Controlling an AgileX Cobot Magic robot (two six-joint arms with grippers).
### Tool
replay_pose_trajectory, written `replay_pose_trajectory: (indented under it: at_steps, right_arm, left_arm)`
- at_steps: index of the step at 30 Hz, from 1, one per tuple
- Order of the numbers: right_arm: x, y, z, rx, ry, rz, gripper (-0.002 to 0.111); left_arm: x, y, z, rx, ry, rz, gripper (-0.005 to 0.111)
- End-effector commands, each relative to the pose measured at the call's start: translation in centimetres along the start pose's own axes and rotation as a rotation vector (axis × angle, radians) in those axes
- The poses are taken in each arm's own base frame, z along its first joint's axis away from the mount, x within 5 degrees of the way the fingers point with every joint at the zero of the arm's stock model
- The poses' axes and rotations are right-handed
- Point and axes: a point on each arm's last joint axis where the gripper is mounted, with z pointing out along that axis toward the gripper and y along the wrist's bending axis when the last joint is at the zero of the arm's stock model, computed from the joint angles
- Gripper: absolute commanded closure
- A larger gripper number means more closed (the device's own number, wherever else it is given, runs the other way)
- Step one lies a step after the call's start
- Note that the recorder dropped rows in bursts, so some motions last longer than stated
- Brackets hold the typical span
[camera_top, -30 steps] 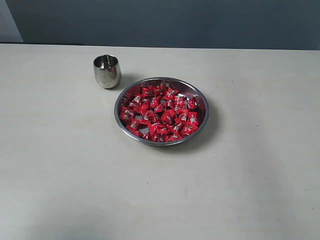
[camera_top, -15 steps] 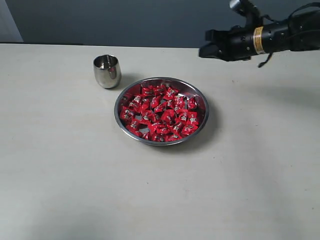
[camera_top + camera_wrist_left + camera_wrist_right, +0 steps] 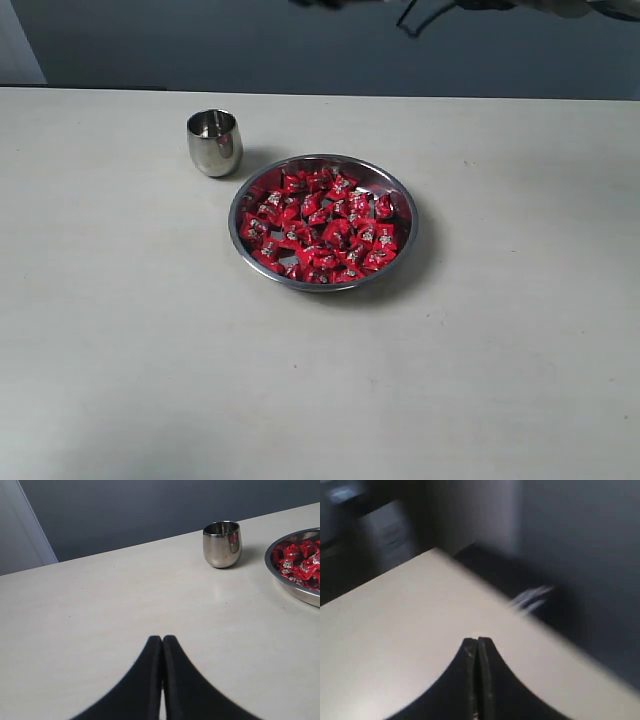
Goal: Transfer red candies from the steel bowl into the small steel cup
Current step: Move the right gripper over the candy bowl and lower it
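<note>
Left gripper (image 3: pixel 162 642) has its fingers pressed together, empty, over the table (image 3: pixel 120 330). Right gripper (image 3: pixel 477 644) is also pressed together and empty. Red candies (image 3: pixel 322 226) fill the steel bowl (image 3: pixel 386 178); the small steel cup (image 3: pixel 214 143) stands upright near it, not touching.

Light: soft and even, the pale tabletop (image 3: pixel 120 350) is bright, the grey back wall (image 3: pixel 250 50) is dim.
Shadows: faint ones just right of the small shiny steel cup (image 3: pixel 214 142) and the wide shallow steel bowl (image 3: pixel 380 177).
Glare: tiny glints on the cup and the shiny red-wrapped candies (image 3: pixel 320 228).
Blur: right wrist view totally smeared, left wrist view sharp.
</note>
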Motion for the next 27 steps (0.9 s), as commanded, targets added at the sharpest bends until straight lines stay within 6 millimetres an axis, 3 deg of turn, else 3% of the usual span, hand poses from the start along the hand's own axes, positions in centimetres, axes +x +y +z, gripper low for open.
replay_pose_trajectory:
  at_steps: [1,5,8,11,14,18,21,24,27]
  right_arm:
    - [-3.9,-4.0,-3.0,0.758,-0.228,-0.161,0.109]
    - [-1.9,-6.4,-4.6,1.009,0.14,-0.343,0.109]
    - [2.0,-8.3,-6.1,1.037,0.552,-0.216,0.109]
    - [6.4,-8.6,-6.4,0.808,0.908,0.02,0.109]
    - [9.8,-7.2,-5.1,0.461,1.085,0.144,0.109]
    - [12.6,-3.8,-2.0,-0.015,1.075,0.207,0.109]
    - [12.8,-1.2,-0.1,-0.255,0.959,0.189,0.109]
    - [12.7,0.4,1.2,-0.292,0.88,0.105,0.101]
    - [12.5,1.1,2.0,-0.25,0.851,0.018,0.081]
  left_arm:
    - [-0.1,0.0,0.0,-0.001,-0.012,-0.004,0.106]
    - [-0.1,0.0,0.0,-0.001,-0.012,-0.004,0.106]
    - [-0.1,0.0,0.0,-0.001,-0.012,-0.004,0.106]
    - [-0.1,0.0,0.0,-0.001,-0.012,-0.004,0.106]
    - [-0.1,0.0,0.0,-0.001,-0.012,-0.004,0.106]
    - [-0.1,0.0,0.0,-0.001,-0.012,-0.004,0.106]
    - [-0.1,0.0,0.0,-0.001,-0.012,-0.004,0.106]
    - [-0.1,0.0,0.0,-0.001,-0.012,-0.004,0.106]
    - [-0.1,0.0,0.0,-0.001,-0.012,-0.004,0.106]
